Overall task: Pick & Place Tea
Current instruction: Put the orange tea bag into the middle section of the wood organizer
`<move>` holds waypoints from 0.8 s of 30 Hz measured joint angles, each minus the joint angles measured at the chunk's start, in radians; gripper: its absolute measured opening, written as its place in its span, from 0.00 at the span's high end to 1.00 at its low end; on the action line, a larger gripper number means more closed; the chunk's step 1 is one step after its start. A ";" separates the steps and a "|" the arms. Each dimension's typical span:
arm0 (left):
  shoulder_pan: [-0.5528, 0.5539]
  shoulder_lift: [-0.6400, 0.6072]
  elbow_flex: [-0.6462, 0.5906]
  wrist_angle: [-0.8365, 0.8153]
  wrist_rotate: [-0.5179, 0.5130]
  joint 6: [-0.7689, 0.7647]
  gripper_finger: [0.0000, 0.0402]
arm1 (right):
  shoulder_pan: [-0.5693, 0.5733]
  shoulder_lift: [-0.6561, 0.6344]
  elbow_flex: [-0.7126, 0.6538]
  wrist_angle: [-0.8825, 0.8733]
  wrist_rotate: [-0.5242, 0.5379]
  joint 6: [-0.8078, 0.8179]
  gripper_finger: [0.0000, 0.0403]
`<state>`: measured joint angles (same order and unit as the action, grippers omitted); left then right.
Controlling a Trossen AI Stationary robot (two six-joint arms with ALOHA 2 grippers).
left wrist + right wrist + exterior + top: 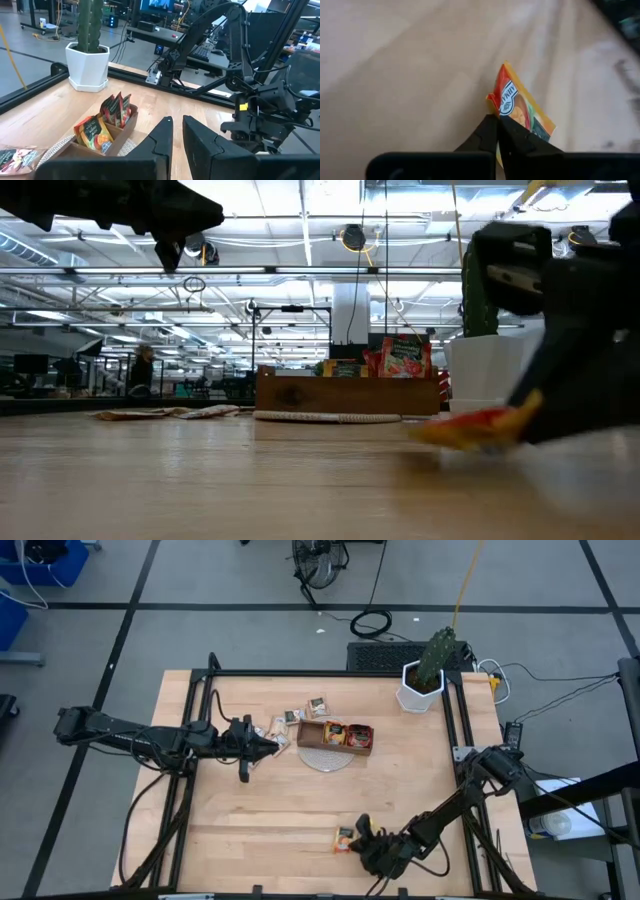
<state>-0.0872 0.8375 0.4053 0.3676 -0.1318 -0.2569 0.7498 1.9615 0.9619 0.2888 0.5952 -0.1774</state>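
An orange-yellow tea sachet (pixel 344 838) lies near the table's near edge, with my right gripper (pixel 357 833) shut on it. The brown wooden tray (pixel 312 733) at the table's middle holds red and orange-yellow sachets (pixel 102 127) standing on edge. Several pale sachets (pixel 292 717) lie flat on the table just left of and beyond the tray. My left gripper (pixel 268 746) hovers level just left of the tray, fingers close together with nothing between them (pixel 177 132). My right gripper pinches the orange-yellow sachet between its two fingers at an edge near one corner (pixel 495 106). The fingers slant down at it from the table's right. The sachet (pixel 475 427) sits tilted, its held end a little raised and its free end low at the table top.
A cactus in a white pot (pixel 425 680) stands at the far right. A round pale mat (pixel 322 759) lies under the tray. Black frame rails (pixel 455 720) run along the table's sides. Bare wood lies between the tray and the near edge.
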 joint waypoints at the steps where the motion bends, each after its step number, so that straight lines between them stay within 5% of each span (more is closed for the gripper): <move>1: 0.000 0.000 0.000 0.000 0.000 0.000 0.88 | 0.000 -0.001 0.000 0.003 0.033 -0.025 1.00; 6: 0.000 0.000 0.000 0.000 0.000 -0.010 0.88 | 0.003 -0.023 0.014 -0.013 0.229 -0.190 1.00; 17: 0.000 0.018 0.001 0.004 -0.001 -0.141 0.88 | -0.035 -0.036 0.098 0.025 0.727 -0.839 1.00; 24: -0.009 0.193 0.002 0.085 -0.018 -0.230 0.88 | -0.106 -0.036 0.087 0.049 0.748 -0.964 1.00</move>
<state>-0.0959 1.0305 0.4068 0.4529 -0.1497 -0.4870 0.6438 1.9250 1.0492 0.3382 1.3431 -1.1413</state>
